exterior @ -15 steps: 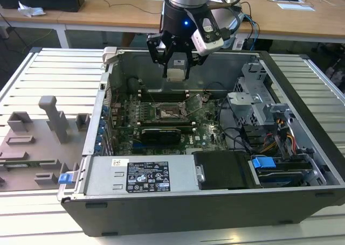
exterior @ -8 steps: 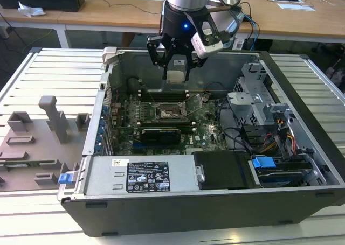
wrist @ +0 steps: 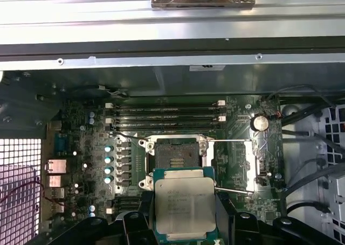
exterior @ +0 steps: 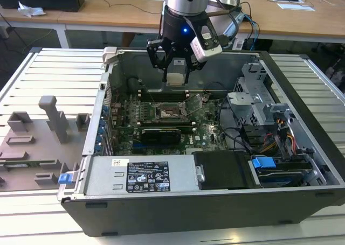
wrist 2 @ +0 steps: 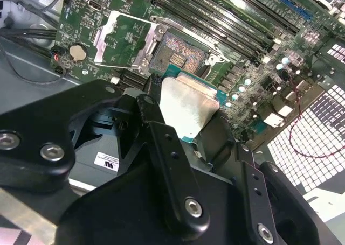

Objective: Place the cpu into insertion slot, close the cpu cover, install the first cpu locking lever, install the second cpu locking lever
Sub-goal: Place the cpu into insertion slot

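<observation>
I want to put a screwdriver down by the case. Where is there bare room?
The slatted table is bare between the grey fixture block and its far edge, at the exterior view's left of the case. Inside is crowded: the hand holds the cpu above the open insertion slot, with cables beside.

Insertion slot (wrist: 177,158) unobstructed; cpu cover (wrist: 255,160) apparently open, aside.

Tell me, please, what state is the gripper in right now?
The gripper is shut on the cpu; the slot is empty.
</observation>
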Controlling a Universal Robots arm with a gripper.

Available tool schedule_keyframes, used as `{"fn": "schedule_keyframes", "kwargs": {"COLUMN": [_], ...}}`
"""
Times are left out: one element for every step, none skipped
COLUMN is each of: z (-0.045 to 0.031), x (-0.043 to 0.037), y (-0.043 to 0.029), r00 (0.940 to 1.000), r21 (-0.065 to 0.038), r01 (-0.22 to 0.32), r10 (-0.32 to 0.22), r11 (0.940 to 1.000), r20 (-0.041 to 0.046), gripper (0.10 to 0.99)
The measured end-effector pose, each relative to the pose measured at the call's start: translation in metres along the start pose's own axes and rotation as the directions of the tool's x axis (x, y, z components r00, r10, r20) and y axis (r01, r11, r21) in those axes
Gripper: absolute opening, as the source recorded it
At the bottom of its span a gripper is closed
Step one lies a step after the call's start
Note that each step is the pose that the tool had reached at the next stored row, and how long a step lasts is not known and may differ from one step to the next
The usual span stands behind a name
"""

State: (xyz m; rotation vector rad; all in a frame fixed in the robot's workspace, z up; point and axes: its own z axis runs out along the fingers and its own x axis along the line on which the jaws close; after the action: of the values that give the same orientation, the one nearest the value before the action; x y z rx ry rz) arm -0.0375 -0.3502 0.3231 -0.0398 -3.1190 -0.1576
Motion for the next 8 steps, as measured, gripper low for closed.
{"fn": "schedule_keyframes", "kwargs": {"z": [0.0011, 0.0025, 0.0033, 0.0038, 0.0045, 0.0055, 0.0062, 0.0068], "x": [0.0000, 0.0000, -0.0001, -0.0001, -0.0001, -0.0001, -0.0001, -0.0002], "y": [-0.0001, -0.0003, -0.0003, -0.0004, -0.0004, -0.0005, -0.0006, -0.0007], "r00": [1.0000, 1.0000, 1.0000, 1.0000, 1.0000, 1.0000, 1.0000, 1.0000], "r21": [0.000, 0.000, 0.000, 0.000, 0.000, 0.000, 0.000, 0.000], "r01": [0.000, 0.000, 0.000, 0.000, 0.000, 0.000, 0.000, 0.000], "r10": [0.000, 0.000, 0.000, 0.000, 0.000, 0.000, 0.000, 0.000], "r11": [1.0000, 1.0000, 1.0000, 1.0000, 1.0000, 1.0000, 1.0000, 1.0000], "r20": [0.0001, 0.0000, -0.0001, 0.0000, 0.0000, 0.0000, 0.0000, 0.0001], "gripper": [0.541, 0.541, 0.541, 0.541, 0.541, 0.541, 0.541, 0.541]}}
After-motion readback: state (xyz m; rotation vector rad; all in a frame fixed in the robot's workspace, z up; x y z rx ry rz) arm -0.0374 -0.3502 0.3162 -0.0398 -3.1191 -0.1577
